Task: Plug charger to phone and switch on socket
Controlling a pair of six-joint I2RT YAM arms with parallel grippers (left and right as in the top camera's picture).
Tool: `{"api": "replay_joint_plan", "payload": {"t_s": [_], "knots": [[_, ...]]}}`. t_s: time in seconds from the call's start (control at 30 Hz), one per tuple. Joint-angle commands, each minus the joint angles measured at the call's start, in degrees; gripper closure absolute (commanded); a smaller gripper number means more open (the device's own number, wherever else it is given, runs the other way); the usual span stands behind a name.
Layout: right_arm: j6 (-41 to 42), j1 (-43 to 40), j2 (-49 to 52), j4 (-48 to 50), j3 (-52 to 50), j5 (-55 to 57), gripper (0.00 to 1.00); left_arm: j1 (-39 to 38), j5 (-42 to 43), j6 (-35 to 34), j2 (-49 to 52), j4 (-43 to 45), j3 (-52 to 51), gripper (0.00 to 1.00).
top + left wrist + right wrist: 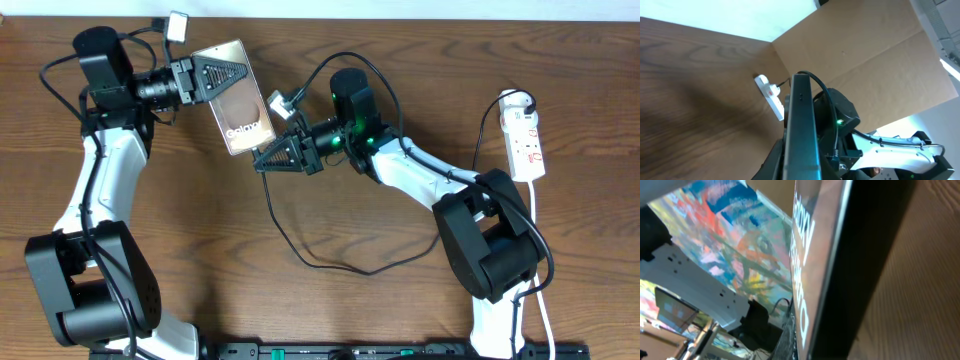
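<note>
The phone (240, 105) is pinched at its upper end by the left hand (218, 75), whose fingers are pressed against its two sides. In the left wrist view the phone (801, 125) is seen edge-on, running straight out from that hand. Its long axis is laid diagonally in the overhead view, from the upper left by the left hand down to the lower right, with the lettered face turned upward. Its lower end is held clear of the tabletop (350, 310).

The right hand (262, 160) is held just beside that lower, free end, with its fingers pressed together. The black cable of the charger (300, 255) is seen leading out from under it and looping across the tabletop, so the plug end is judged to be pinched there. The tip itself is hidden. In the right wrist view the middle of the frame is crossed by the phone's dark edge (855, 270), so contact, or near contact, is suggested.

The coming move is judged to turn on the plug tip being lined up with the phone's long axis and pushed up and to the left into the bottom edge. The socket (527, 140) is lying well apart at the far right, nearer the right arm, and its switch is not yet attended to.
</note>
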Motion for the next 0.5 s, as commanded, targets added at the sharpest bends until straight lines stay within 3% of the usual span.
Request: {"api": "replay_joint_plan", "payload": {"t_s": [0.0, 0.47], "knots": [[5.49, 0.15, 0.15, 3.39, 0.76, 6.27, 0.99, -0.87, 3.37, 0.15, -0.63, -0.15, 0.31, 0.93], [6.05, -0.17, 0.15, 4.87, 0.76, 7.76, 0.99, -0.87, 3.41, 0.15, -0.63, -2.36, 0.31, 0.93]]}}
